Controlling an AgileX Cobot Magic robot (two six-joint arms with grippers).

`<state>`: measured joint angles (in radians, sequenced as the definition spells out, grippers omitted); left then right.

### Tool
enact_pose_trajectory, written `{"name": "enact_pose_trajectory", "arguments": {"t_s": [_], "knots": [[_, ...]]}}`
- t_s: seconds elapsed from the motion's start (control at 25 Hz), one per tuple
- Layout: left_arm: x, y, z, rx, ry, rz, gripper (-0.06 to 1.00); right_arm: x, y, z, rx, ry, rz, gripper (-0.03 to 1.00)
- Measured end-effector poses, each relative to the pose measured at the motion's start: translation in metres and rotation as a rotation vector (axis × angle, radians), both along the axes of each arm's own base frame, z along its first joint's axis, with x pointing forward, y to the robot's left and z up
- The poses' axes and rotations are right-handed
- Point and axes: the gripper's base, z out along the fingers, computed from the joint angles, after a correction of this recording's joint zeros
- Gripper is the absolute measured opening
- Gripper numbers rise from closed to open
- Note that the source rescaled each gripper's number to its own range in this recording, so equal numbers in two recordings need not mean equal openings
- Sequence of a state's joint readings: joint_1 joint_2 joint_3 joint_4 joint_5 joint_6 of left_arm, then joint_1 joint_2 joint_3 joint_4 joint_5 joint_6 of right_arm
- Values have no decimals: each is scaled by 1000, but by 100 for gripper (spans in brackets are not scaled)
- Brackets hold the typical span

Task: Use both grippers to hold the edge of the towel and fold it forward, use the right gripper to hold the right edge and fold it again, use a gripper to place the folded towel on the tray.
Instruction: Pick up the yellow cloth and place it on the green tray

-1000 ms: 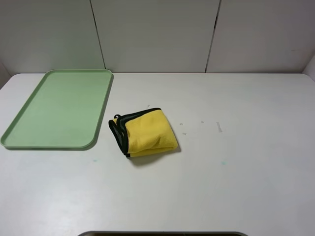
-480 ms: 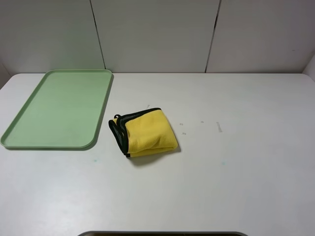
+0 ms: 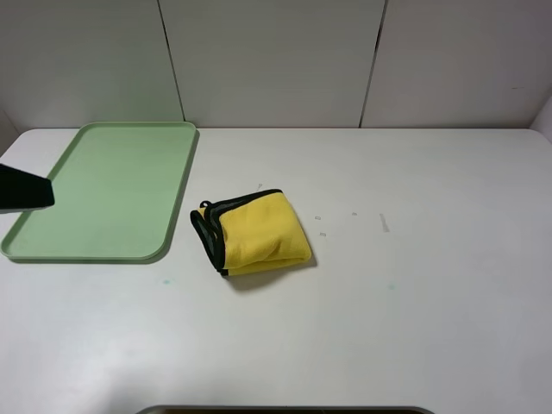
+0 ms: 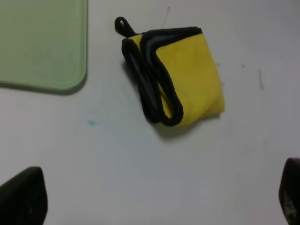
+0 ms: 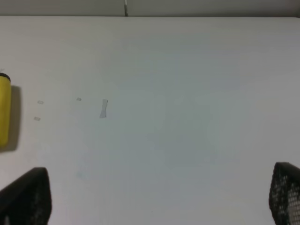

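The yellow towel (image 3: 257,233) lies folded into a small bundle on the white table, its black edging stacked on its left side, just right of the tray's near right corner. It also shows in the left wrist view (image 4: 183,77) with its black loop (image 4: 122,24) sticking out. The pale-green tray (image 3: 112,190) lies empty at the left. My left gripper (image 4: 154,201) is open and empty, above the table short of the towel. A black part of my left arm (image 3: 24,190) pokes in over the tray's left side. My right gripper (image 5: 154,197) is open and empty, well right of the towel (image 5: 4,110).
White wall panels (image 3: 276,60) stand behind the table's far edge. Small marks (image 3: 384,222) dot the table right of the towel. A dark rim (image 3: 285,410) shows at the near edge.
A black part of my left arm has come into the exterior view at the left edge, over the tray. The towel and tray have not moved.
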<state>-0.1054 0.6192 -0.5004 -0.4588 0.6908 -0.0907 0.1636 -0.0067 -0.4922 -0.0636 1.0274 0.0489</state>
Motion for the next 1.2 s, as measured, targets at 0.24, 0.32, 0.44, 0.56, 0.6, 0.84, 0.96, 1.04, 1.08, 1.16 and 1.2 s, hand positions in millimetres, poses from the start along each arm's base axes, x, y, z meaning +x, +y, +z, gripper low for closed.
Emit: {"name": "enact_pose_trajectory", "arguments": {"t_s": [0.24,0.32,0.44,0.56,0.6,0.84,0.96,1.04,1.08,1.16,1.2], "knots": [[39,-6,-21,-53,147,51,99,0,0,0,0,0,0,100],[51,-8,-32,-67,208,62,99,0,0,0,0,0,0,100],[67,-14,-48,-72,274,62,99,0,0,0,0,0,0,100],[80,-25,-65,-67,324,58,99,0,0,0,0,0,0,100],[84,-29,-72,-61,339,58,99,0,0,0,0,0,0,100],[101,-53,-108,-26,416,64,99,0,0,0,0,0,0,100],[109,-65,-118,-8,426,62,99,0,0,0,0,0,0,100],[116,-73,-123,-1,428,61,99,0,0,0,0,0,0,100],[119,-77,-124,1,425,56,99,0,0,0,0,0,0,100],[126,-85,-128,7,432,43,99,0,0,0,0,0,0,100],[129,-90,-129,9,433,34,99,0,0,0,0,0,0,100]]}}
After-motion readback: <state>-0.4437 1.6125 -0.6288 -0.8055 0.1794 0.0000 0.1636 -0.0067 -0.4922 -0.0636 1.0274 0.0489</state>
